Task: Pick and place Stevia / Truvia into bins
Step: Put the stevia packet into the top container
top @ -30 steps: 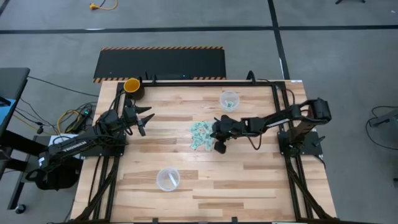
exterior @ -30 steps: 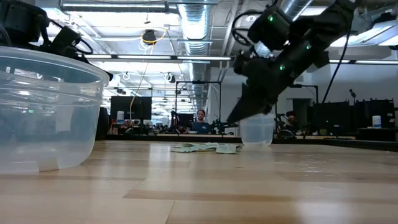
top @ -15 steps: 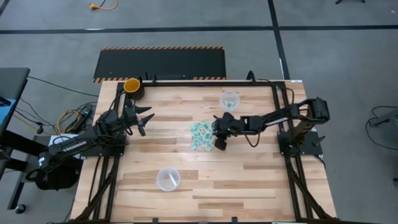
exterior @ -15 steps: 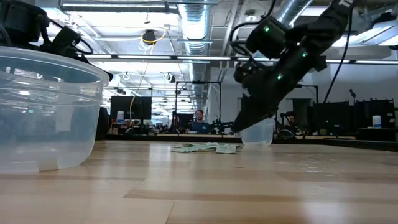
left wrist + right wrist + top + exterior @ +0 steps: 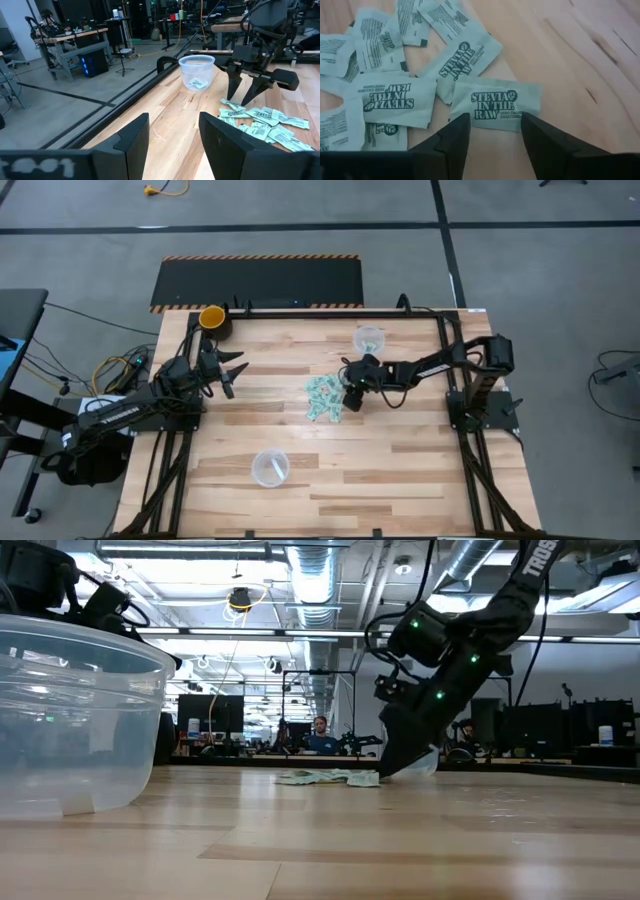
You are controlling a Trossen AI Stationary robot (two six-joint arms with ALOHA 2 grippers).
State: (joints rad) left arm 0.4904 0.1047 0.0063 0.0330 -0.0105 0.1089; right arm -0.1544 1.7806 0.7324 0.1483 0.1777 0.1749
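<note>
A pile of pale green Stevia packets (image 5: 322, 395) lies flat at the table's middle. My right gripper (image 5: 351, 402) is open and slants down at the pile's right edge, its fingertips (image 5: 454, 126) low on either side of one packet (image 5: 496, 103). One clear bin (image 5: 369, 340) stands at the far edge with a few packets inside. The other bin (image 5: 270, 467) stands near the front edge. My left gripper (image 5: 232, 374) hangs open and level over the table's left part, holding nothing. My right gripper comes slanting down from the table's right, its open fingers straddling the near edge (image 5: 492, 122) of one Stevia packet that lies flat on the wood. I cannot tell whether the fingertips touch the packet or the table.
A yellow-orange cup (image 5: 212, 318) sits at the table's far left corner. Bare wood lies around the pile and along the front. In the low view the near bin (image 5: 70, 720) fills the left side, and a person shows far off in the room.
My right gripper has sunk toward the table and shifted toward the packet pile and the far edge, tipping steeper. Its fingers, shut a second ago, have opened. The packets have not moved.
</note>
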